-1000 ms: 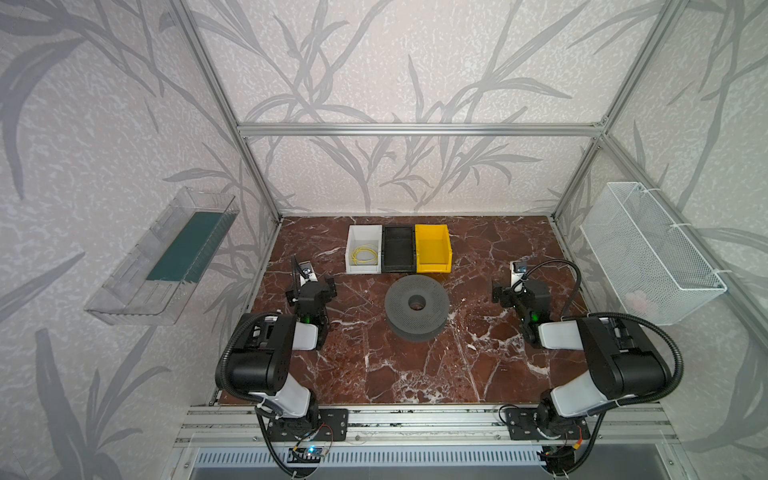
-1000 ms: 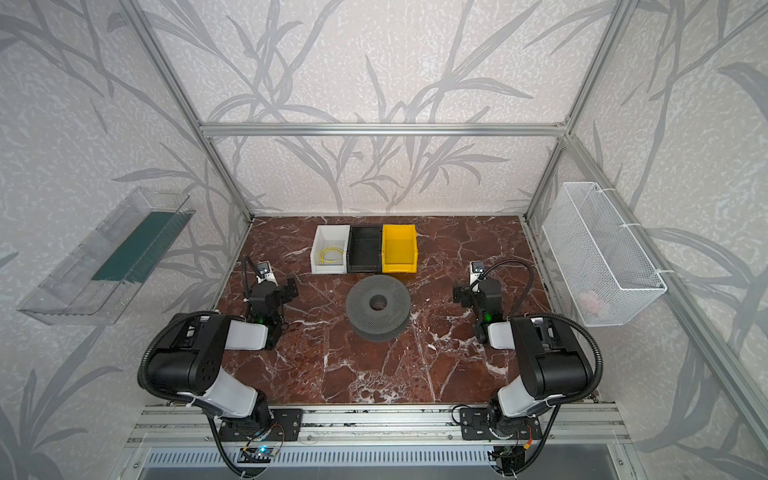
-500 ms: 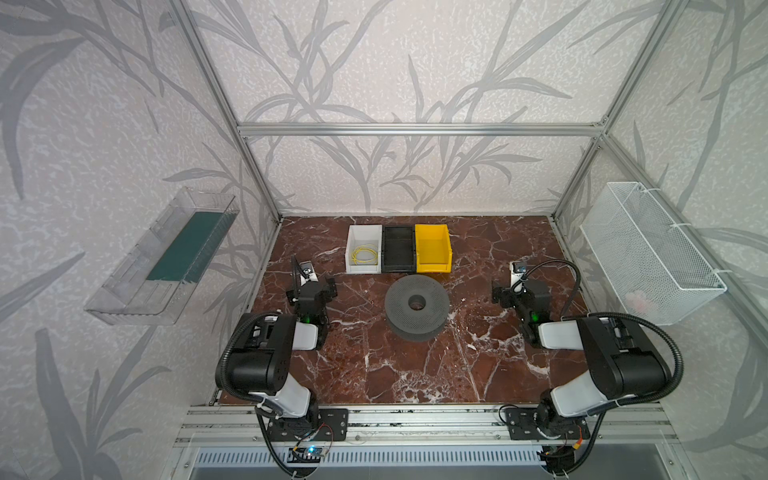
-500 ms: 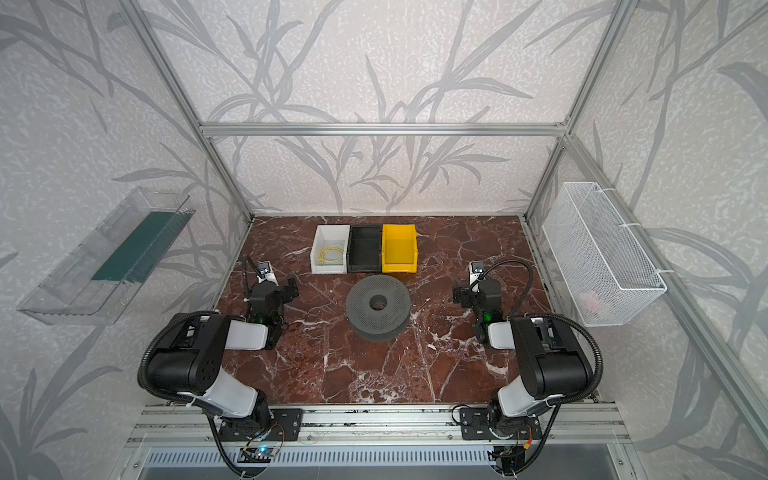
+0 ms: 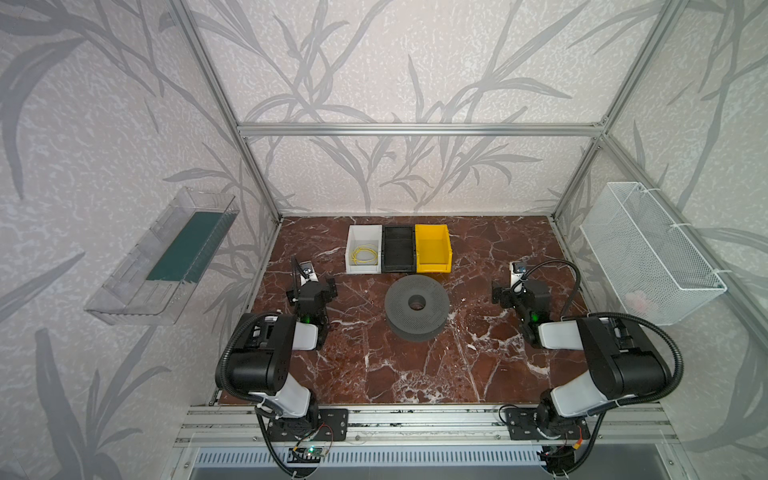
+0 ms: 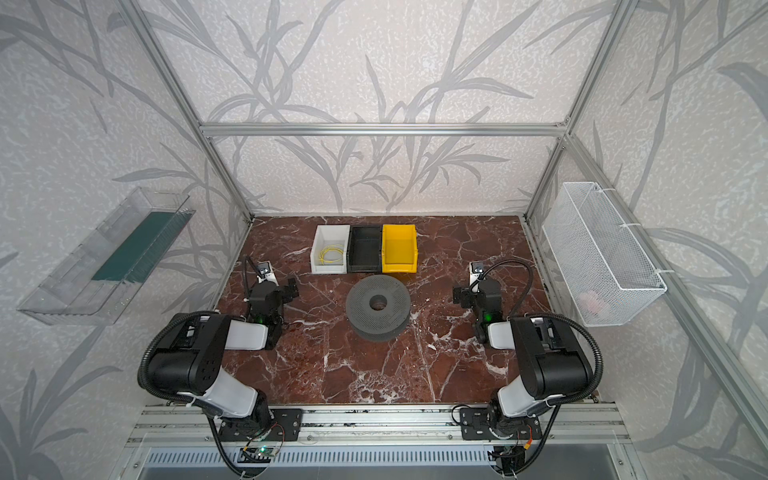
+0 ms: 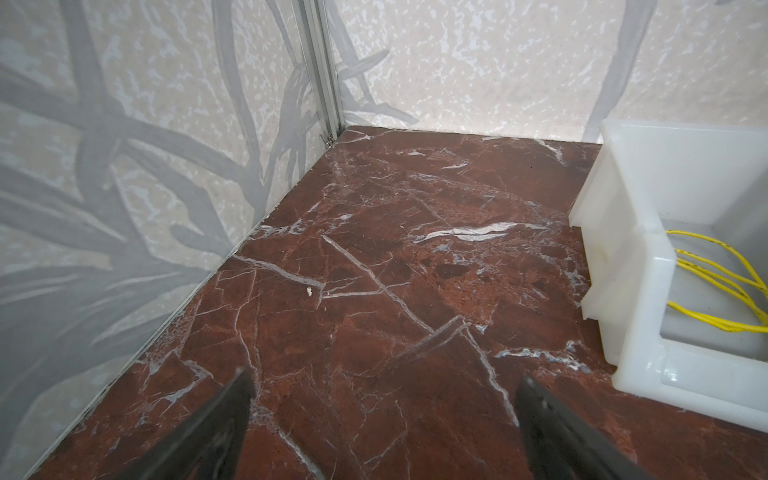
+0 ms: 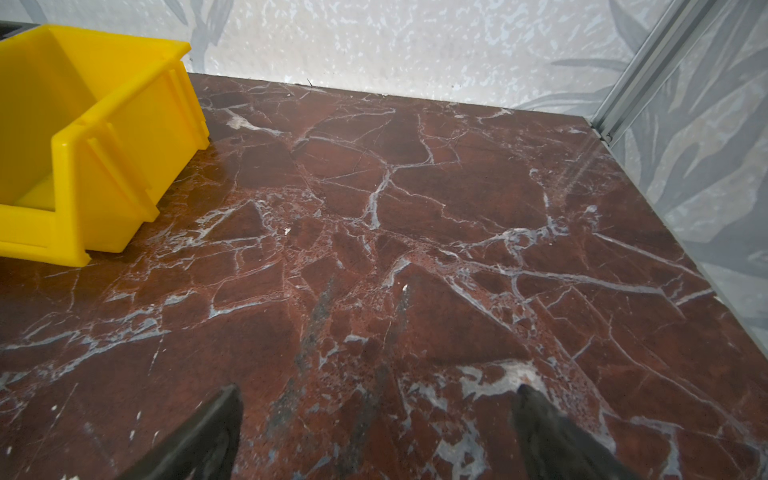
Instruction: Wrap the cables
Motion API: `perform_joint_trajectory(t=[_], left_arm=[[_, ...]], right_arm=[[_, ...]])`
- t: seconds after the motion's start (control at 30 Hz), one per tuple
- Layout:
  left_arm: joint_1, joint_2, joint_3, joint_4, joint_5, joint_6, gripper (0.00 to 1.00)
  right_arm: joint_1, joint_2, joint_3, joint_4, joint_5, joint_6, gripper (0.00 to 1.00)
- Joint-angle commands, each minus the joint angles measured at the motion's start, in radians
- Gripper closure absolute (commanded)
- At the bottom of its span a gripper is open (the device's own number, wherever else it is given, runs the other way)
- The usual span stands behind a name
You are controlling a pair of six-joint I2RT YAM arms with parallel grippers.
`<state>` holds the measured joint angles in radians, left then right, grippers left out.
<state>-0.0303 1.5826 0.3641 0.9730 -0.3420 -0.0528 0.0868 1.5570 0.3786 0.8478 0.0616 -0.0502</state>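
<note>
Yellow cable (image 5: 365, 254), white bin (image 5: 351, 245), upper centre: light, springy; I'd pinch one loop. My left tool (image 7: 384, 378), right tool (image 8: 378, 388): agape, empty.

— What encloses the space?
— Pale walls (image 5: 415, 178) printed with grey leaves on three sides, held by an aluminium frame (image 5: 415, 129). Its crossbar runs across the upper middle in both top views.
— And below?
— A red-brown marble-look floor (image 5: 374, 370) veined in white fills the lower centre. In the left wrist view it meets two walls at a corner post (image 7: 324, 70).
— Anything mounted on the sides?
— A clear plastic tray (image 5: 137, 286) with a dark green strip (image 5: 183, 249) inside hangs at middle left, and a white wire basket (image 5: 648, 249) at middle right. A slotted aluminium rail (image 5: 415, 422) crosses the bottom edge.
— The light?
— Even and soft, with a faint sheen on the floor.
</note>
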Motion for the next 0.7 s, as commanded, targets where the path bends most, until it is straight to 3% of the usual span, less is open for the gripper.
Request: perform_joint_trajectory(t=[0.0, 0.07, 0.13, 0.23, 0.4, 0.47, 0.53, 0.57, 0.67], left_arm=[[0.004, -0.006, 0.001, 0.019, 0.0, 0.004, 0.01], [0.003, -0.006, 0.002, 0.019, 0.001, 0.004, 0.01], [0.003, -0.006, 0.002, 0.018, 0.0, 0.004, 0.01], [0.002, -0.006, 0.001, 0.018, 0.002, 0.004, 0.01], [0.002, -0.006, 0.001, 0.017, 0.001, 0.005, 0.01], [0.003, -0.006, 0.0, 0.018, 0.001, 0.004, 0.01], [0.002, -0.006, 0.001, 0.018, 0.0, 0.004, 0.01], [0.001, -0.006, 0.001, 0.017, 0.001, 0.004, 0.01], [0.002, -0.006, 0.001, 0.018, 0.0, 0.004, 0.01]], right_arm=[[0.004, -0.021, 0.018, 0.006, 0.001, -0.003, 0.01], [0.004, -0.036, -0.048, 0.11, 0.055, 0.019, 0.01], [0.002, -0.037, -0.188, 0.348, 0.129, 0.056, 0.01], [-0.001, 0.029, -0.251, 0.55, 0.054, 0.025, 0.01], [0.001, -0.009, -0.192, 0.41, 0.072, 0.03, 0.01], [0.001, -0.012, -0.103, 0.252, 0.098, 0.049, 0.01], [0.004, -0.023, 0.017, 0.01, 0.041, 0.017, 0.01], [0.017, -0.03, 0.027, -0.029, 0.048, 0.001, 0.01], [0.02, -0.002, 0.002, 0.063, 0.052, 0.0, 0.01]])
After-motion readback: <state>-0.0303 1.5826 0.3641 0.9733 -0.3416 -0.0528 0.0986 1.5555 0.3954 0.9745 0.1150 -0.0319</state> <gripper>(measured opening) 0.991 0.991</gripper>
